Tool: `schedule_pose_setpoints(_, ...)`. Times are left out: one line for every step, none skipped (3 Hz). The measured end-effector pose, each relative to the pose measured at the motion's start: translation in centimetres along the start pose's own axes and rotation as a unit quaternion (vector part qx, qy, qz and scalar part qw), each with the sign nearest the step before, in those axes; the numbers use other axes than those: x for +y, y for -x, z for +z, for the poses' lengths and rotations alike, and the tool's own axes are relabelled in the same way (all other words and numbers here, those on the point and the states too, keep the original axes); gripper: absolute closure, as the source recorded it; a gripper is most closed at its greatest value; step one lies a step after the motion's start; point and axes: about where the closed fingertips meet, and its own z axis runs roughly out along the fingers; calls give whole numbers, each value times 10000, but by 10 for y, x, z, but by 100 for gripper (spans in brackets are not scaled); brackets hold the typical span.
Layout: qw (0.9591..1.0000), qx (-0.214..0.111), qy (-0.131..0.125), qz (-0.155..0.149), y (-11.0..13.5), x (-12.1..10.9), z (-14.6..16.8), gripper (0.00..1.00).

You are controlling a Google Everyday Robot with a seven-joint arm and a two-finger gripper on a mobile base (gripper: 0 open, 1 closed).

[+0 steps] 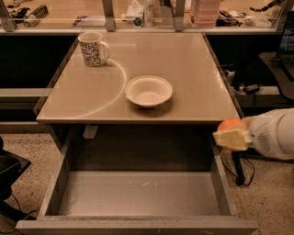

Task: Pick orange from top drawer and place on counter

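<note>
My gripper [231, 136] is at the right, just beyond the right side of the open top drawer [138, 197] and level with the counter's front right corner. It is shut on the orange [230, 124], whose top shows above the pale fingers [232, 139]. The orange is held in the air, at about the height of the counter [147, 59] edge. The drawer floor is bare grey metal.
A white bowl [149, 91] sits mid-counter toward the front. A patterned mug [93, 48] stands at the back left. A cluttered wooden shelf [138, 13] runs behind. Cables [241, 87] and a dark stand are on the floor at right.
</note>
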Motion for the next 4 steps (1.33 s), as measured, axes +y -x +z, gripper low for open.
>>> schedule_pose_setpoints(10000,-19,-65,50,17,-20,-27,100)
schedule_pose_setpoints(9997,-165,107,-171,25,3,7,100)
schedule_pose_setpoints(9975,-312,289,-556,61,10,54,100)
schedule_pose_setpoints(9923,-340,366,-1137,134,5,94,100)
